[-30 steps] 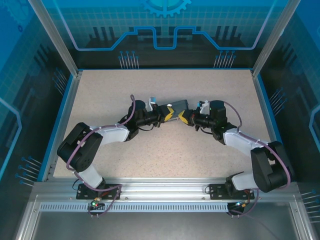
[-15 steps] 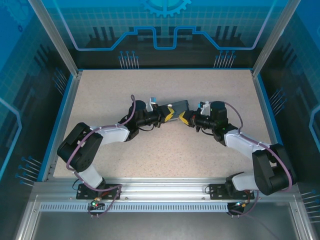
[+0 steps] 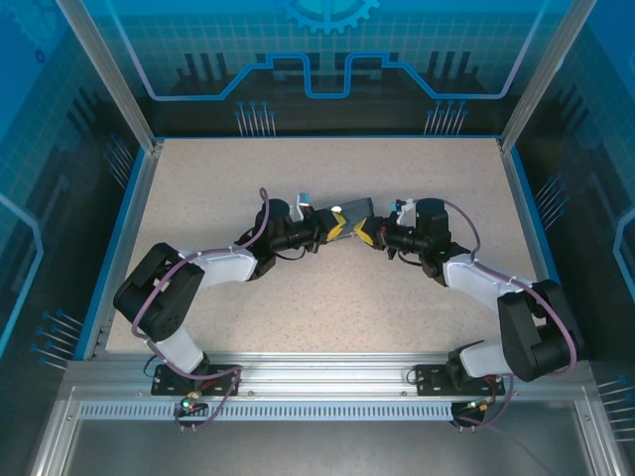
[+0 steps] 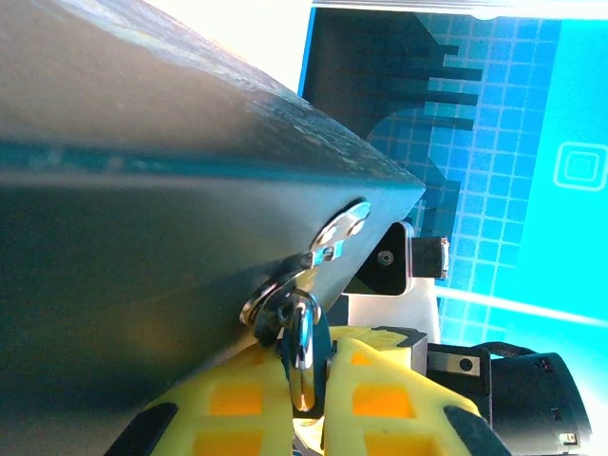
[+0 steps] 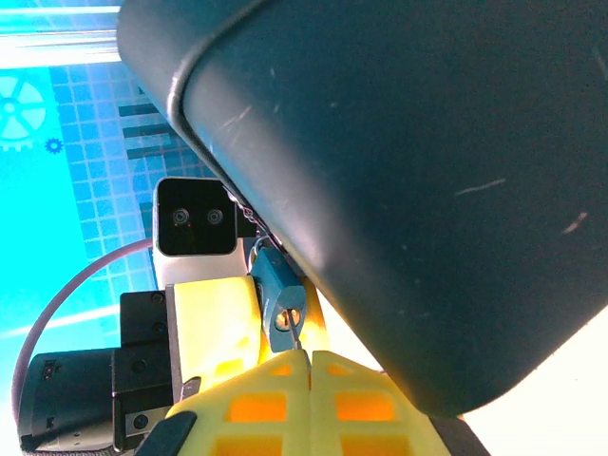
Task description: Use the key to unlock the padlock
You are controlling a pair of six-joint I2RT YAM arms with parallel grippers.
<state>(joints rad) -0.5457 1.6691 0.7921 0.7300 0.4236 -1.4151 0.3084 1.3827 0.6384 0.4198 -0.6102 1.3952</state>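
Right pincer (image 5: 306,356) clenched on key (image 5: 296,334) (tip at padlock (image 5: 276,293)), left pincer (image 4: 306,372) clamping padlock.

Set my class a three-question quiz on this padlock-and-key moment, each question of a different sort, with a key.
1. True or false: the right gripper is open.
2. The left gripper is shut on: A) the key B) the padlock C) a cable.
3. Fill in: the padlock hangs from the hasp of the dark ____.

Key
1. False: it is shut on the key.
2. B.
3. box.
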